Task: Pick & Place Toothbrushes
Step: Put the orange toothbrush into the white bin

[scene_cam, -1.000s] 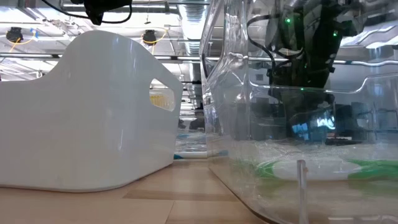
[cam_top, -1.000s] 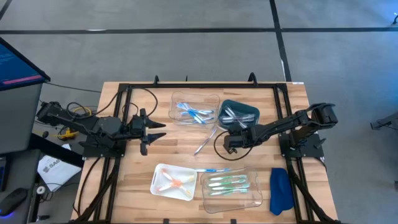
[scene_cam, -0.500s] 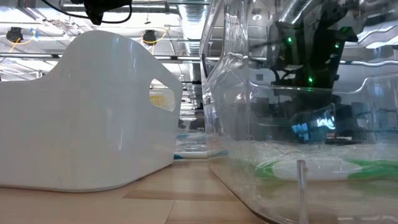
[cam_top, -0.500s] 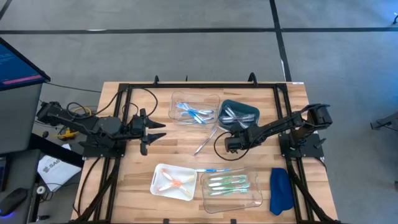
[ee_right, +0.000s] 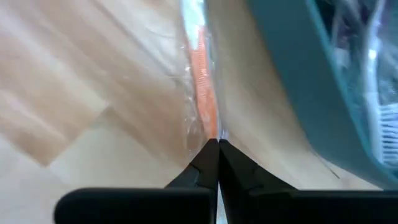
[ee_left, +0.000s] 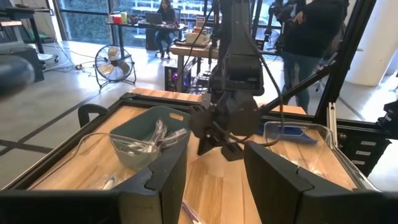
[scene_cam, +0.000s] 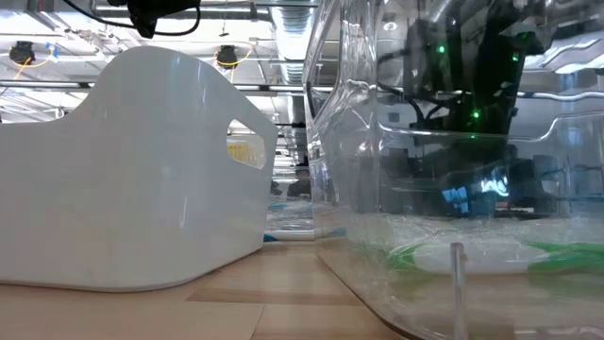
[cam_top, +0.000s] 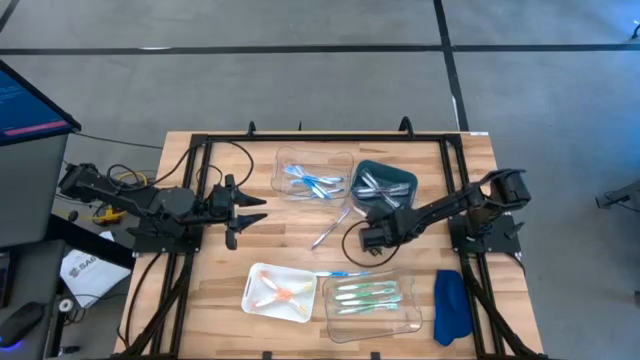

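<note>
A loose toothbrush (cam_top: 330,227), orange in a clear wrapper (ee_right: 200,68), lies flat on the table beside the teal tray (cam_top: 354,192). My right gripper (ee_right: 216,149) is shut and slants steeply down. Its tips stand at the toothbrush's near end, left of the teal tray wall (ee_right: 292,81). It also shows from the left wrist view as the right gripper (ee_left: 202,148). My left gripper (cam_top: 256,209) waits open and level at the table's left, holding nothing. Another toothbrush, blue (cam_top: 345,272), lies at the far rim of the near clear tray. My right gripper's shut fingertips (ee_right: 208,155) come from above, slanting down, and meet at the end of the orange toothbrush's wrapper (ee_right: 211,134). The toothbrush lies on the wood. I cannot tell whether the tips touch it or have any of it between them.
The far clear tray (cam_top: 282,160) holds blue toothbrushes and the teal tray holds white ones. The near white tray (cam_top: 252,282) holds orange ones and the near clear tray (cam_top: 410,312) holds green ones. A blue cloth (cam_top: 450,305) lies near right. A black frame (cam_top: 300,137) rings the table.
My right gripper has tipped more steeply down over the loose toothbrush and come a little lower, staying shut. The toothbrush lies where it was.
</note>
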Tool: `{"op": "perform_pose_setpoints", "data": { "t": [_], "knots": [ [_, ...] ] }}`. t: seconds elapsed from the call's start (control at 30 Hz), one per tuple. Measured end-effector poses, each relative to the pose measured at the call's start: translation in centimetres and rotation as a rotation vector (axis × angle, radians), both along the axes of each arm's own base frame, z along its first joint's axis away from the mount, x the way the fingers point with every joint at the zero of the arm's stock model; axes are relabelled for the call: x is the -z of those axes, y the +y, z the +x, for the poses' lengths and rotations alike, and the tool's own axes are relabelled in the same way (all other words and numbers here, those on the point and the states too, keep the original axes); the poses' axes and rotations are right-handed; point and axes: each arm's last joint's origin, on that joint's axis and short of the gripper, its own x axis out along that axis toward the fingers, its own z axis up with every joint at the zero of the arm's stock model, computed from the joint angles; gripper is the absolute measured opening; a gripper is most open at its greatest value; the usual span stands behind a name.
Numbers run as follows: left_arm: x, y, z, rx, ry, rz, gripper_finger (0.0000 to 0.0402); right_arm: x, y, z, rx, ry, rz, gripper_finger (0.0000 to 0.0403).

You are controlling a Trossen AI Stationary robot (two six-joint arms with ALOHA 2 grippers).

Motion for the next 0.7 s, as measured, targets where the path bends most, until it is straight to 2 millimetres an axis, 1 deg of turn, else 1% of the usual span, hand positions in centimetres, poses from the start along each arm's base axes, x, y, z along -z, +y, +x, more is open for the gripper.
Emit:
{"op": "perform_pose_setpoints", "data": {
  "t": [0.17,0.43,0.6,0.7],
  "knots": [
    [0.0,0.0,0.0,0.0,0.0,0.0,0.0153,-0.8,1.2,0.7,-0.06,-0.018,0.053,0.0],
    [0.0,0.0,0.0,0.0,-0.001,-0.001,0.0153,-2.2,2.9,1.7,-0.137,-0.056,0.066,0.0],
    [0.0,0.0,0.0,0.0,0.0,-0.001,0.0153,-3.4,3.0,2.3,-0.182,-0.067,-0.027,0.0],
    [0.0,0.0,0.0,0.0,-0.001,-0.001,0.0153,-3.6,2.7,2.5,-0.148,-0.087,-0.038,0.0007]
  ]
}}
